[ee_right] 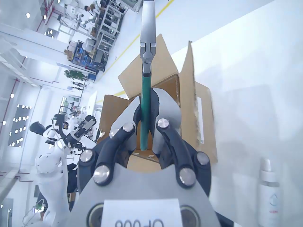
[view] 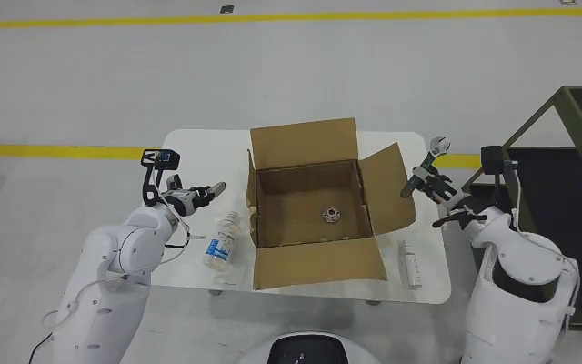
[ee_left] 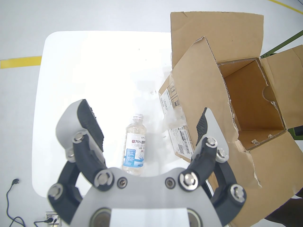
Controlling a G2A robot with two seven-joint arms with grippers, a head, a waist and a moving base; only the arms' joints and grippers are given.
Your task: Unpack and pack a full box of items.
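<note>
Unpacking seems underway: the right end effector (ee_right: 145, 102) pinches a green-handled steel wrench (ee_right: 148, 36) just beyond the open brown cardboard box's (view: 305, 146) right flap. Next it needs lowering onto the white table (view: 200, 150). The left end effector (ee_left: 144, 114) is spread.

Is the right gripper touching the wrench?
Touching. The right wrist view shows the right gripper shut on the wrench, clamping its green handle from both sides.

White, rounded arms (view: 118, 259) carry silver-and-black grippers (ee_left: 144, 114) (ee_right: 148, 109) with ribbed black pads (ee_left: 91, 122), bright round screws (ee_left: 103, 178) and a white wrist label (ee_right: 140, 213).
</note>
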